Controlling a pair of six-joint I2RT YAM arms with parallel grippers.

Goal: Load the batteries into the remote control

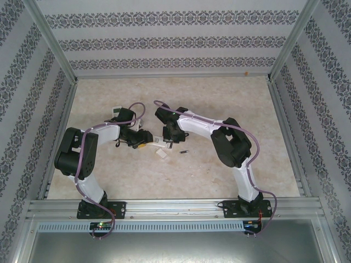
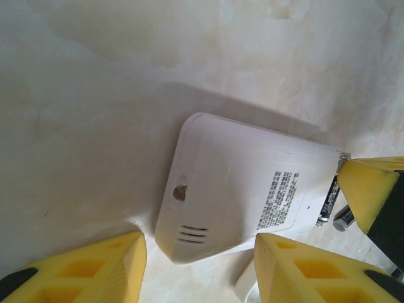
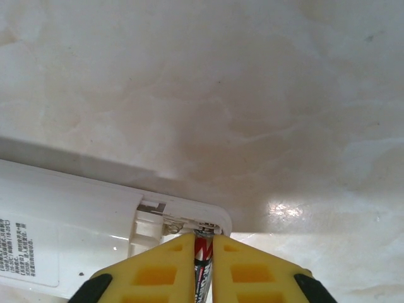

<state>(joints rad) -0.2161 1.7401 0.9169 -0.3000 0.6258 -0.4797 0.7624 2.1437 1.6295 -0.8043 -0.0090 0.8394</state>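
A white remote control [image 2: 246,189] lies back side up on the table, its printed label [image 2: 278,201] showing. My left gripper [image 2: 199,249] is open, its yellow fingers [image 2: 82,271] on either side of the remote's vented end, with a gap at the left finger. My right gripper [image 3: 203,243] is shut on a dark battery [image 3: 203,265] with red lettering. The battery's tip sits at the spring contacts of the remote's [image 3: 63,214] open compartment [image 3: 183,221]. From above, both grippers [image 1: 143,143] [image 1: 164,139] meet at the remote [image 1: 156,141]. Another battery [image 1: 185,151] lies loose to the right.
A small white piece [image 1: 163,155] lies on the table just in front of the remote. Another white object [image 1: 115,112] sits behind the left arm. Patterned walls and metal rails [image 1: 60,71] enclose the marbled tabletop [image 1: 219,98].
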